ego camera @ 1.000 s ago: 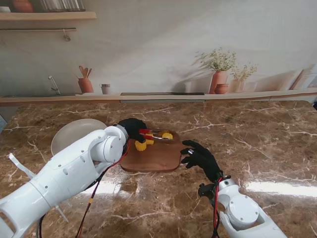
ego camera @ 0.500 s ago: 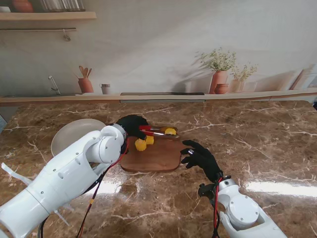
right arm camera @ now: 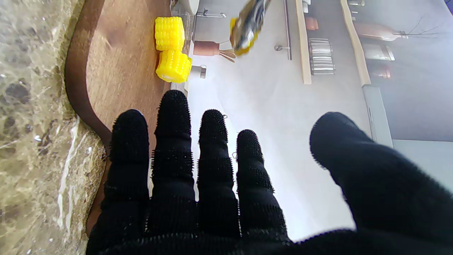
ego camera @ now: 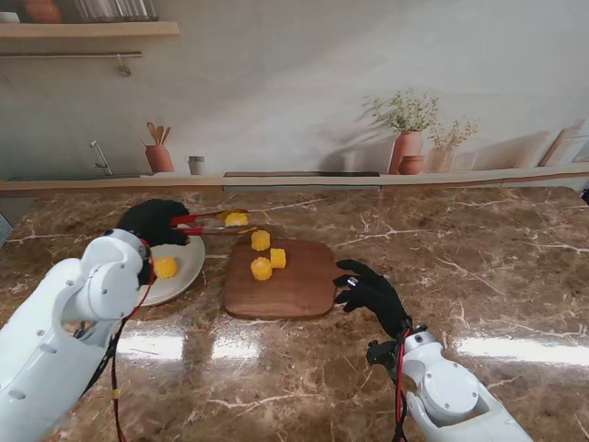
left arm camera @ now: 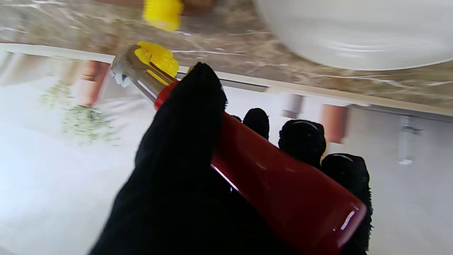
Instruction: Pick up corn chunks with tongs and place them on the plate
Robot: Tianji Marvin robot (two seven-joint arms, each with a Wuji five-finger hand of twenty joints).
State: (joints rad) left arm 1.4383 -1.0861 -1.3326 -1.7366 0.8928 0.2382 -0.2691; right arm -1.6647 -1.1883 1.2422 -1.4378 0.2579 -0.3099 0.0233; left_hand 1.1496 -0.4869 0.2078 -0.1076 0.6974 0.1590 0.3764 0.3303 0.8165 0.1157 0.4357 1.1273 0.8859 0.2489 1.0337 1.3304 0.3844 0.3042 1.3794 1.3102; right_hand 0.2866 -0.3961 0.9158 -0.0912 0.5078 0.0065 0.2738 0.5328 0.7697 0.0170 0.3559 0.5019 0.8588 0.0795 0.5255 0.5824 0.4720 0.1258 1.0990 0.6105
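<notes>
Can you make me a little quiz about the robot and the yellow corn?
1. True or false: the tongs in the left hand are carrying a corn chunk.
2. How many corn chunks lie on the cutting board? A) one B) three C) five
3. Fill in: one corn chunk already sits on the white ____.

Key
1. True: a yellow chunk is pinched at the tong tips.
2. B: three chunks.
3. Plate. The right hand rests open at the board's edge.
</notes>
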